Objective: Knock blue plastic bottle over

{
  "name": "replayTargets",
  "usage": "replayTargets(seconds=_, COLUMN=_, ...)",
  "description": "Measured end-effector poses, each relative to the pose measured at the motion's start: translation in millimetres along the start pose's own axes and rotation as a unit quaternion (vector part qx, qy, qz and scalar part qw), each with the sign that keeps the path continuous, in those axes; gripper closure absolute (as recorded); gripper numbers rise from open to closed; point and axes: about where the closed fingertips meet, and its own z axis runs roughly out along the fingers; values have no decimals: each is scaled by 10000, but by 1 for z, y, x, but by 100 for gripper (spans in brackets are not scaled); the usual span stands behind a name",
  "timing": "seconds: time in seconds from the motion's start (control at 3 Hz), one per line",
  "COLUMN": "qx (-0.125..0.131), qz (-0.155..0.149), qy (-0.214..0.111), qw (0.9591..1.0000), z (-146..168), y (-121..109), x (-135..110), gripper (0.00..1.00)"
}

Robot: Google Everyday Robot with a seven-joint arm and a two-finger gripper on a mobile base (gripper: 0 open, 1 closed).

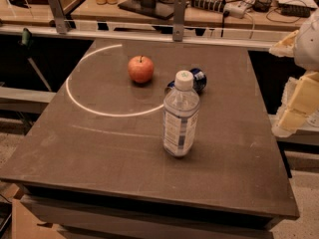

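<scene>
The blue plastic bottle (180, 116) is a clear bottle with a white cap and a white-and-blue label. It stands upright near the middle of the brown table (99, 148). My gripper (297, 106) is at the right edge of the view, beyond the table's right side and well apart from the bottle. It holds nothing that I can see.
A red apple (141, 69) stands behind and left of the bottle. A small dark blue can (198, 79) lies just behind the bottle. A bright arc of light (84, 103) crosses the table's left half. A cluttered bench with cables (214, 6) runs along the back.
</scene>
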Motion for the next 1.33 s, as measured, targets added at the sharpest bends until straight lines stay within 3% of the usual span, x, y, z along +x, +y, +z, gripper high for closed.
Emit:
replayTargets(seconds=0.33, qx=-198, qz=220, qy=-994, qw=9946, z=29, y=-11, x=17, gripper=0)
replayTargets(seconds=0.67, qx=-125, qz=182, qy=-2184, qw=9756, z=46, y=-19, x=31, gripper=0)
replayTargets(seconds=1.0, qx=-201, qz=117, qy=-3834, qw=9233, z=26, y=-3, x=23, gripper=0)
replayTargets(seconds=1.33, qx=-329, qz=-126, qy=-4973, qw=8669, z=-15, y=7, x=-3, gripper=0)
